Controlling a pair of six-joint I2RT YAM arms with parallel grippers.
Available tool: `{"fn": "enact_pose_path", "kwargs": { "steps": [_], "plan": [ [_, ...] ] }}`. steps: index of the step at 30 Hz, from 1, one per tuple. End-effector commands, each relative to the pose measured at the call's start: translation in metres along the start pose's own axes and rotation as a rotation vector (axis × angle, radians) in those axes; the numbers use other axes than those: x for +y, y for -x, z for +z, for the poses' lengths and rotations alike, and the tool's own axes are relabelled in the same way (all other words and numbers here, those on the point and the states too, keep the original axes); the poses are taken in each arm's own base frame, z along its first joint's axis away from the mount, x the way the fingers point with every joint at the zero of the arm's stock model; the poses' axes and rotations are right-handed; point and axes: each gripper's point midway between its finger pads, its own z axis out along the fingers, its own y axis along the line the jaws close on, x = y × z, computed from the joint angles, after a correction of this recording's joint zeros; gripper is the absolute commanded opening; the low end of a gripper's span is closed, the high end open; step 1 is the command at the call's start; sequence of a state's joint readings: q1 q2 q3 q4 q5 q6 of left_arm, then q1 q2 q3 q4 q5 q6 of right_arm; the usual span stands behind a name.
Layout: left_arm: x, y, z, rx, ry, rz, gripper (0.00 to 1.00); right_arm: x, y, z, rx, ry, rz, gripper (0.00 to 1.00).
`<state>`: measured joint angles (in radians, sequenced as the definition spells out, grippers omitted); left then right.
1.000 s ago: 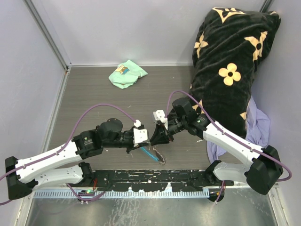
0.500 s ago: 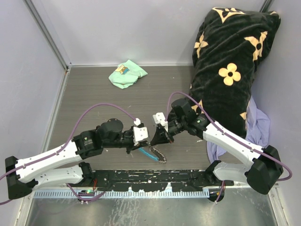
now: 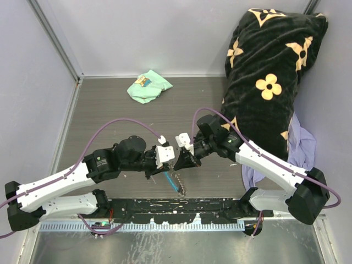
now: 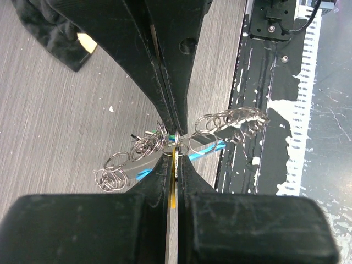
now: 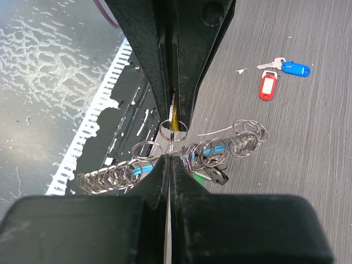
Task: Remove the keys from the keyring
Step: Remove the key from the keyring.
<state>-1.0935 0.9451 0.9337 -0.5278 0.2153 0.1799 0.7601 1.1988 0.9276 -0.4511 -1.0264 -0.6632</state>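
Meeting tip to tip over the wooden table (image 3: 110,115), at lower centre of the overhead view, are the left gripper (image 3: 167,159) and the right gripper (image 3: 179,160). The left gripper's jaws are pressed together on a thin yellow tag (image 4: 174,165), seen edge-on between its fingers in both wrist views. The right gripper's jaws are likewise closed, with their tips at the cluster of small rings; whether they pinch a ring cannot be told. The keyring (image 5: 174,132) sits between the two sets of tips. Its link chain (image 5: 104,177) trails to the lower left of the right wrist view, and the sky-blue fob (image 5: 215,146) lies behind the rings. A red-tagged key (image 5: 268,86) and a blue-tagged key (image 5: 294,68) lie just beside each other on the table at upper right, well apart from the rings.
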Motion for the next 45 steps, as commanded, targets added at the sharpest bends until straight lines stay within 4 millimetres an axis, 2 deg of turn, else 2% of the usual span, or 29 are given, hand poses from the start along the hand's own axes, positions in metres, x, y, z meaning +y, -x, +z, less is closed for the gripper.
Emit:
{"fn": "enact_pose_path", "kwargs": {
  "steps": [1, 13, 22, 31, 32, 35, 37, 40, 42, 45],
  "plan": [
    [0.009, 0.043, -0.013, -0.140, 0.046, 0.053, 0.00, 0.006, 0.003, 0.000, 0.004, 0.030, 0.043, 0.01],
    [0.007, 0.036, -0.006, -0.204, 0.046, 0.030, 0.00, 0.001, -0.009, -0.006, 0.083, -0.002, -0.005, 0.01],
    [0.004, 0.028, 0.001, -0.243, 0.045, -0.017, 0.00, 0.002, -0.010, -0.011, 0.120, -0.003, -0.029, 0.01],
    [-0.002, 0.028, 0.007, -0.356, 0.025, -0.098, 0.00, 0.002, -0.012, -0.015, 0.193, -0.018, -0.073, 0.01],
    [-0.003, 0.027, 0.008, -0.369, 0.024, -0.110, 0.02, 0.003, -0.012, -0.015, 0.204, -0.017, -0.076, 0.01],
    [-0.004, 0.024, 0.009, -0.397, 0.020, -0.135, 0.16, 0.004, -0.015, -0.013, 0.255, -0.009, -0.082, 0.01],
    [-0.005, 0.022, 0.007, -0.404, 0.020, -0.140, 0.23, 0.004, -0.015, -0.014, 0.285, -0.002, -0.078, 0.01],
    [-0.005, 0.019, 0.000, -0.427, 0.034, -0.137, 0.32, 0.006, -0.009, -0.018, 0.302, 0.019, -0.077, 0.01],
    [-0.003, 0.020, -0.007, -0.465, 0.056, -0.134, 0.35, 0.007, -0.003, -0.021, 0.311, 0.027, -0.079, 0.01],
    [-0.003, 0.028, -0.016, -0.590, 0.064, -0.134, 0.33, 0.004, 0.001, -0.025, 0.337, 0.023, -0.074, 0.01]
  ]
}}
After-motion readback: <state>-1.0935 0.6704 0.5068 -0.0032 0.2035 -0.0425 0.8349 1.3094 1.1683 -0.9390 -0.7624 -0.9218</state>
